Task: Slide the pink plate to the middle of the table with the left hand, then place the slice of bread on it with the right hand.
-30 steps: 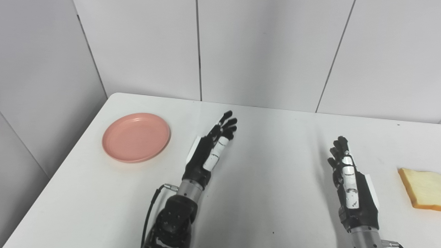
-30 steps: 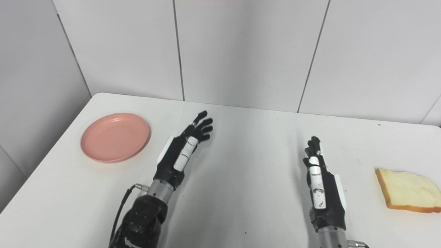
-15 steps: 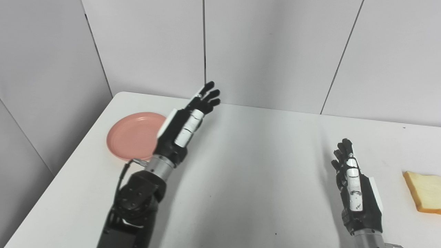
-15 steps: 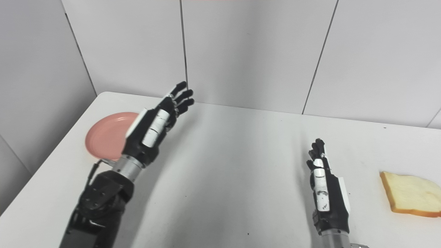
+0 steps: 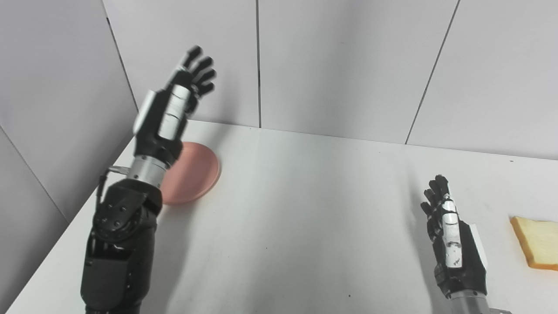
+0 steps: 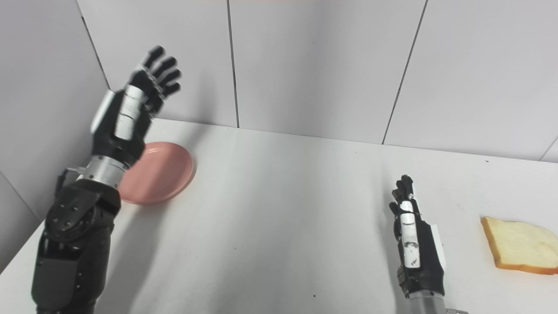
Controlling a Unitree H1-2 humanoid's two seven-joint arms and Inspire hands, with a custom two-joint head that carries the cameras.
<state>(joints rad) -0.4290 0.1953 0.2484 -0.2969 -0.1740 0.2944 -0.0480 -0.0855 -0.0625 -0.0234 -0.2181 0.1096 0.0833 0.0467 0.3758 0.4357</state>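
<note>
Left eye view, pink plate (image 5: 194, 172) below raised fingers (image 5: 198, 69)

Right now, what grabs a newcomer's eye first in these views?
The left hand, raised high with fingers spread, empty, above the table's far-left corner, its forearm covering part of the pink plate lying there. Next, the slice of bread at the table's right edge, untouched. The right hand sits low beside it, open and holding nothing.
</note>
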